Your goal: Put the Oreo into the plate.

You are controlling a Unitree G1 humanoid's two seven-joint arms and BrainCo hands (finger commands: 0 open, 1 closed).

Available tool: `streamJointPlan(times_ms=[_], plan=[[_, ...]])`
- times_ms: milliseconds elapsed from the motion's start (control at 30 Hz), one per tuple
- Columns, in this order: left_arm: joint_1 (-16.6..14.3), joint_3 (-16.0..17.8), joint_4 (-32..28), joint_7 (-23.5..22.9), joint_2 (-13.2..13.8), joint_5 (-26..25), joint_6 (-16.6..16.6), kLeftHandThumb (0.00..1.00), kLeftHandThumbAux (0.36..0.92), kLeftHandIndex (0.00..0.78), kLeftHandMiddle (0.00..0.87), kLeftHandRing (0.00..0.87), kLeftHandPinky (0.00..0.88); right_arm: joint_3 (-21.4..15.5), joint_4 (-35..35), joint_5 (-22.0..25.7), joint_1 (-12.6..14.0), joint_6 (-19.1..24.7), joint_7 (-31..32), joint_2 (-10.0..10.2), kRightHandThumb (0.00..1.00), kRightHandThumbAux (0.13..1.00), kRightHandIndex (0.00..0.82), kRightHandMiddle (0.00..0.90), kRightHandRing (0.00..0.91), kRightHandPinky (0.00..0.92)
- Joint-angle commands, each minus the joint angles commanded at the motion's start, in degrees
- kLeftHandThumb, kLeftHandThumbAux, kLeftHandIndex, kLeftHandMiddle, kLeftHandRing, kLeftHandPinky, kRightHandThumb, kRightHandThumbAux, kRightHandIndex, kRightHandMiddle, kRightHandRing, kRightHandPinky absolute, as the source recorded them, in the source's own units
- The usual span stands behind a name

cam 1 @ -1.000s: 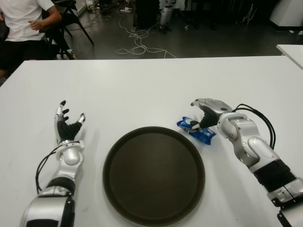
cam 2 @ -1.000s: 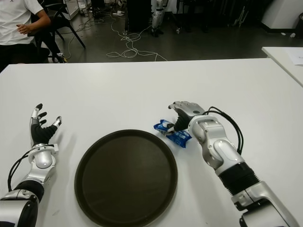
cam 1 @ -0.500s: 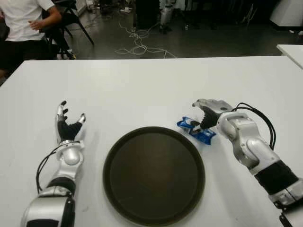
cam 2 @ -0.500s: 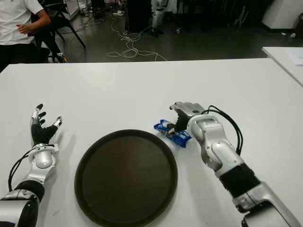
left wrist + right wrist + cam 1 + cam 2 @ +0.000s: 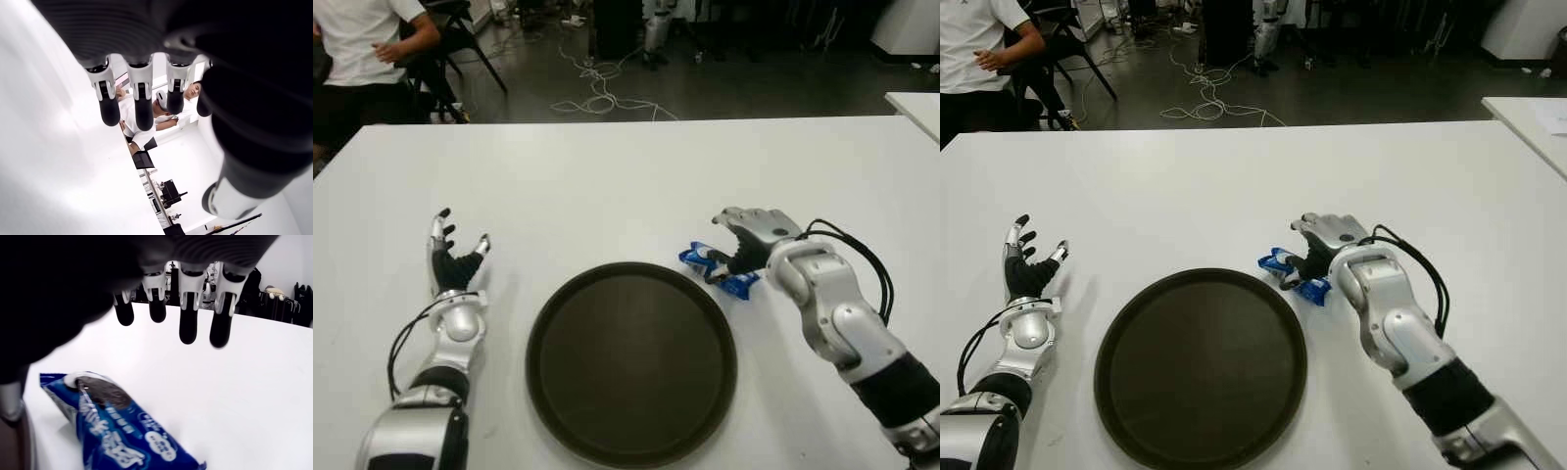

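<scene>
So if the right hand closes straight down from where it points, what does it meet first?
Probably the Oreo packet: the right hand hovers over it with fingers open, beside the plate.

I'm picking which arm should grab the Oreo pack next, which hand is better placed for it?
The right hand. It hovers directly over the blue Oreo pack beside the plate rim, fingers open and not yet closed on it. The left hand shows far across the plate, open and holding nothing.
</scene>
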Motion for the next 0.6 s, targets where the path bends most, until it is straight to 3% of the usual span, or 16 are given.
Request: streamJointPlan(times_ms=[333,600], plan=[[0.06,-0.17,-0.04,0.41,0.06,0.18,-0.23,0.018,0.795,0.096,0.085,0.107,0.133,-0.29,-1.51,-1.14,0.67,0.53,2.70,0.12,0.000,0.450,0.063,0.125,0.175,0.268],[0.14,0.69,-0.25,-0.81,-0.37,-1.13,-0.40,0.028,0.800,0.088,0.082,0.089,0.097,0.61,4.68,-0.36,0.00,0.08,-0.23,2.40,0.000,0.480,0.050,0.104,0.140,0.197]])
